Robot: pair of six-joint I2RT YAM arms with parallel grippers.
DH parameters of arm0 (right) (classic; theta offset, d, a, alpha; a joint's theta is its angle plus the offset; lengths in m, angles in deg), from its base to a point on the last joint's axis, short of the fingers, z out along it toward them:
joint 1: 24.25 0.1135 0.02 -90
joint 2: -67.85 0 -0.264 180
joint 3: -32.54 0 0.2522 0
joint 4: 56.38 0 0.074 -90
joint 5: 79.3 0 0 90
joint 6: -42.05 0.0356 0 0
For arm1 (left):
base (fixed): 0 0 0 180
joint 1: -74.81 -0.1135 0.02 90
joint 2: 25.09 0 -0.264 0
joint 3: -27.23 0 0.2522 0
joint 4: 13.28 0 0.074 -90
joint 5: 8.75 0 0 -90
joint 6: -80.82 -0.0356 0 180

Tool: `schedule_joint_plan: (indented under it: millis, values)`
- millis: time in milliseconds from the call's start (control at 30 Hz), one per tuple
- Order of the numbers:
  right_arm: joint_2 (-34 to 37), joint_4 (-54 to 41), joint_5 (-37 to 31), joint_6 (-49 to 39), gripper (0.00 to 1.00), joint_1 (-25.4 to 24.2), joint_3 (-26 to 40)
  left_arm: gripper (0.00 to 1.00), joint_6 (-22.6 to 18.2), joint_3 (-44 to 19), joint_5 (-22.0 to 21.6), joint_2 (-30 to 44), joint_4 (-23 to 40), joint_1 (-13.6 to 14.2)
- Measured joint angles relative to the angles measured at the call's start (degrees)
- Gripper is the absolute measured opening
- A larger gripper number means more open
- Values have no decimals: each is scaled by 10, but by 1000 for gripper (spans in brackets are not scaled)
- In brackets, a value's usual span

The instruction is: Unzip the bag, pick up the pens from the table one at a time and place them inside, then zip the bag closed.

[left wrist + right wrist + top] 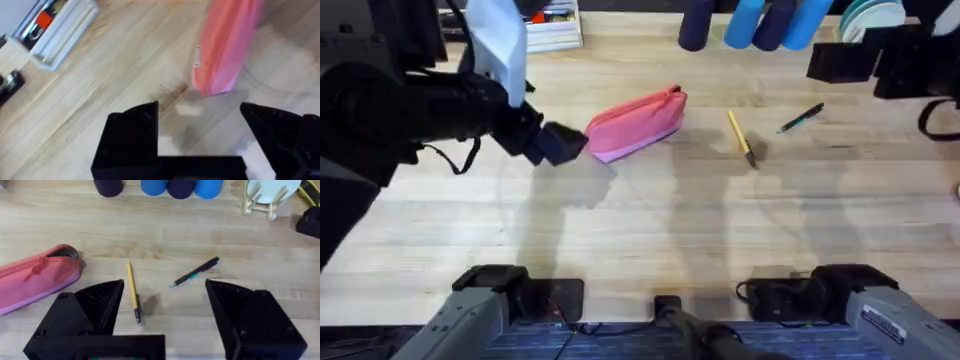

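The pink bag (638, 122) lies on the table (650, 230) left of centre, its zipper running along the top edge. My left gripper (560, 143) hovers just off the bag's near-left end; the left wrist view shows it open (200, 125), with the bag's end (225, 45) just beyond the fingers and nothing between them. Right of the bag lies a yellow pen (741, 137), and a dark pen with a teal accent (801, 118) lies farther right. My right gripper (835, 62) is raised at the back right and is open (165, 285), behind and to the right of both pens (132, 290) (195, 272).
Blue and dark cylinders (760, 22) stand along the back edge, with a plate rack (870, 15) at the back right. A white box of small items (550, 25) sits at the back left. The front half of the table is bare wood.
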Motion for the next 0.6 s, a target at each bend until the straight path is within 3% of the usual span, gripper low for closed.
schedule_joint_plan:
  millis: [200, 600]
  values:
    - [0, 0, 0, 0, 997, 0, 0, 993, -65, 0, 36, 0, 34, 0]
    - [0, 0, 0, 0, 997, 0, 0, 993, -86, 0, 53, 13, 39, 0]
